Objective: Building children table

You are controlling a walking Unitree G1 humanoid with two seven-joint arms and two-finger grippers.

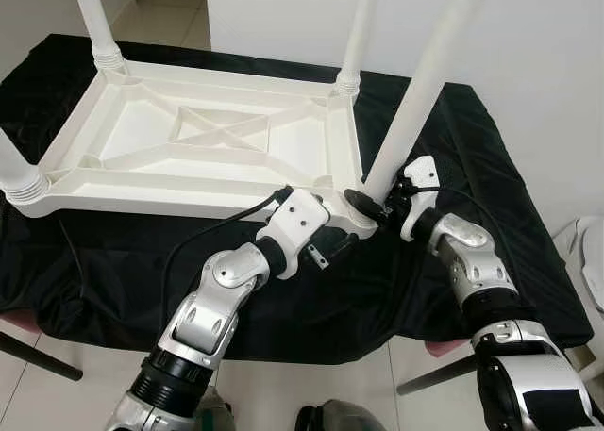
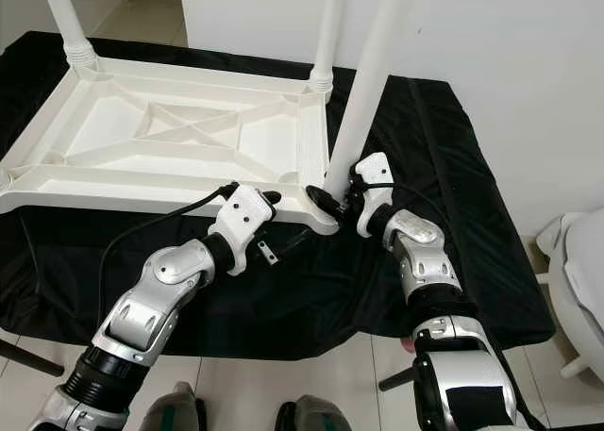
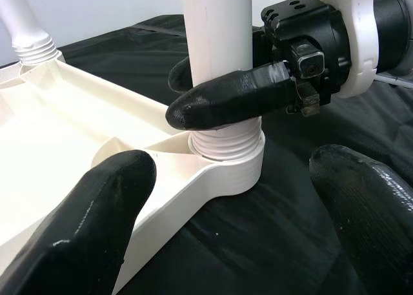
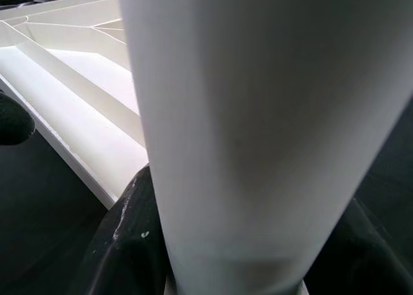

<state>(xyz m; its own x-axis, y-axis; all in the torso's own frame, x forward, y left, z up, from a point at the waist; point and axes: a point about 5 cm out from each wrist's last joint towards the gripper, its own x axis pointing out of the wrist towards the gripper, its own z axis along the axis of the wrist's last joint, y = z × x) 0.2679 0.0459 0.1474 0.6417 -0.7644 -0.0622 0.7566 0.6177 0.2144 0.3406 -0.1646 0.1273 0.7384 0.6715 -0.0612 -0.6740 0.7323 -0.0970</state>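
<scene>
We find the right gripper [image 3: 222,95] fingers clenched around the white leg [image 1: 425,82] at its corner socket; the left gripper [image 3: 239,224] fingers released beside the overturned tabletop [image 1: 189,139].

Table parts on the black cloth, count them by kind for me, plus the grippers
Upturned white tabletop: 1
White table legs standing in its corners: 4
Black-fingered grippers: 2, the left gripper and the right gripper
Total: 7

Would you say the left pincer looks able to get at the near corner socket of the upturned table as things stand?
Probably yes: the left pincer is open right beside the corner socket, nothing between them, though the right pincer already grips the leg just above.
</scene>
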